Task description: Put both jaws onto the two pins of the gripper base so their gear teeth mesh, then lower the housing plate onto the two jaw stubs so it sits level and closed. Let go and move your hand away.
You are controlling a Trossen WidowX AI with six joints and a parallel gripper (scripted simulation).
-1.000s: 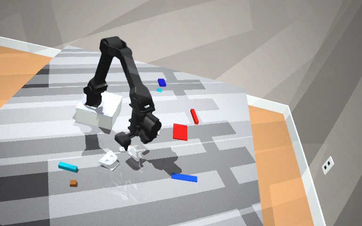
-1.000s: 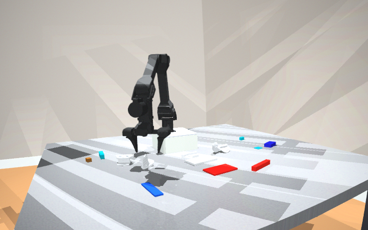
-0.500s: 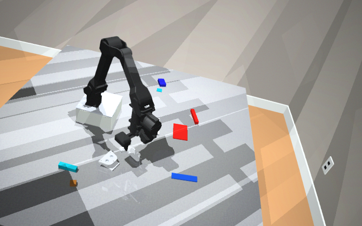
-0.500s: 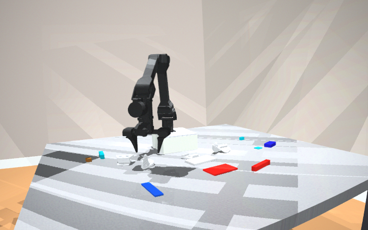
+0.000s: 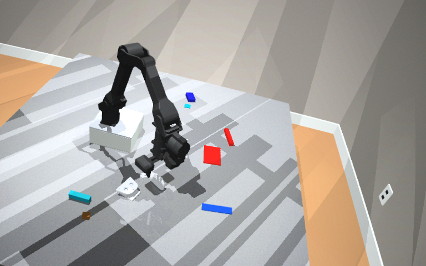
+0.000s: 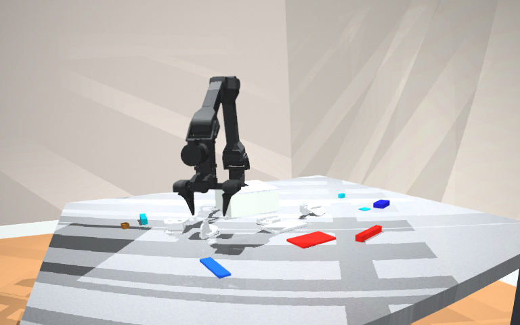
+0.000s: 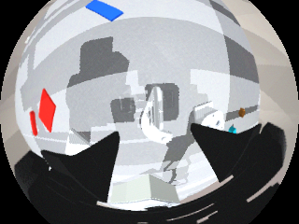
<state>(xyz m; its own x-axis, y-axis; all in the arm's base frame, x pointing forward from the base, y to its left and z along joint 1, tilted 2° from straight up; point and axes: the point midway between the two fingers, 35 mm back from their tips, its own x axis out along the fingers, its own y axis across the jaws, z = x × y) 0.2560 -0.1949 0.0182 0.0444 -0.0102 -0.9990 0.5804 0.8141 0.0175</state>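
Saw just one finger of the gripper (image 5: 161, 172) (image 6: 208, 214) (image 7: 155, 129) from the top, with the other lost behind its bulk. Got only part of the box (image 5: 110, 141) (image 6: 254, 203) (image 7: 135, 189) past the arm (image 5: 157, 84) (image 6: 229, 122) in the exterior view. Lost part of the teal bar (image 5: 79, 197) (image 6: 143, 219) (image 7: 233, 129) behind a finger in the wrist view. Could not make out gear teeth, too small from the top. Found the table (image 5: 251, 235) (image 6: 268, 306) cut off at the bottom, top and exterior.
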